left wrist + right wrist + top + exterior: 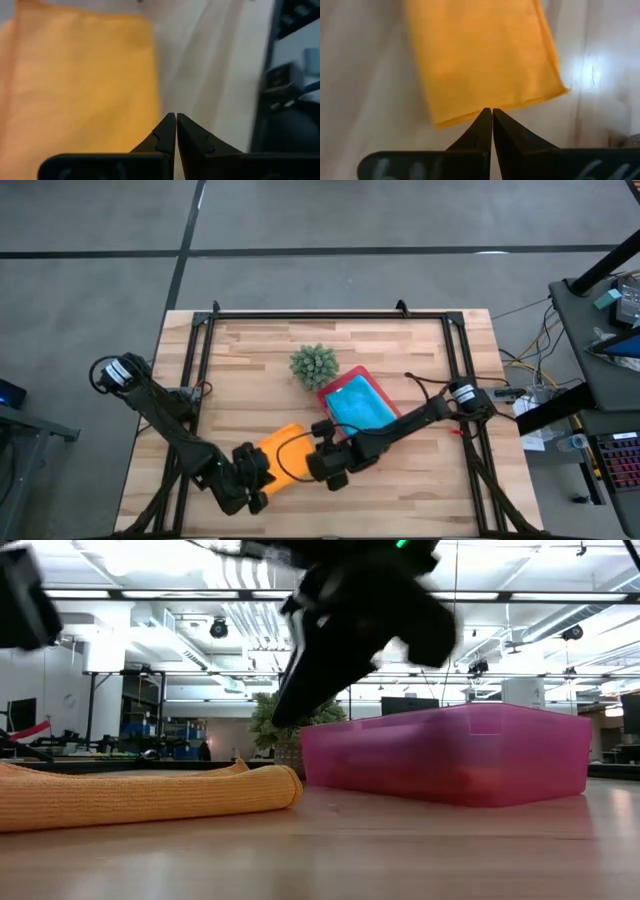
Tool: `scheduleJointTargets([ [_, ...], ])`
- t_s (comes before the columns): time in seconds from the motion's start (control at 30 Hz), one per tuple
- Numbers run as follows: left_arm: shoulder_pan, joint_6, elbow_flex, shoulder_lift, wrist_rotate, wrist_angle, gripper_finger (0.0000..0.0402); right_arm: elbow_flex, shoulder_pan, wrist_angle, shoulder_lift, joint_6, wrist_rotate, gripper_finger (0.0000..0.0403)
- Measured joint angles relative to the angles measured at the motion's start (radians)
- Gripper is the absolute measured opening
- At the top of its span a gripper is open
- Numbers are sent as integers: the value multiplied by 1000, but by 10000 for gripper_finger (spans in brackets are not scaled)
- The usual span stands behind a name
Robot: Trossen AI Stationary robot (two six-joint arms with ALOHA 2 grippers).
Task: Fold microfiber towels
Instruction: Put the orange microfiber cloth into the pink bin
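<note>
The orange towel [284, 456] lies folded and flat on the table near its front edge; it also shows in the low view [150, 796]. My left gripper [258, 480] is shut at the towel's left end, its tips over the towel's edge. My right gripper [322, 464] is shut at the towel's right end, its tips over the towel's edge [491, 111] and raised above it in the low view [287, 720]. A light blue towel [356, 408] lies in the pink tray [330, 392]. The grey, yellow and lime green towels do not show.
The pink tray [450, 755] stands just behind and right of the orange towel. A small spiky green plant [313, 365] stands behind the tray's left corner. A black frame [330, 314] runs along the table's far and side edges. Bare wood lies at the far left and near right.
</note>
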Motion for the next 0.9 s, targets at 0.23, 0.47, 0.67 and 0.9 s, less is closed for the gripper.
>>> scheduleJointTargets([
  [0.23, 8, 30, 127, 82, 24, 14, 0, 0, 66, -28, -18, -7, -72, 16],
  [0.47, 7, 51, 194, 149, 209, -30, 4, 0, 100, 11, -18, 9, -80, 89],
  [0.67, 7, 102, 179, 161, 376, -5, 70, -9, 98, 82, -18, 3, -74, 174],
  [0.9, 11, 109, 178, 175, 235, -116, 181, -33, 82, 165, -16, -9, -74, 215],
])
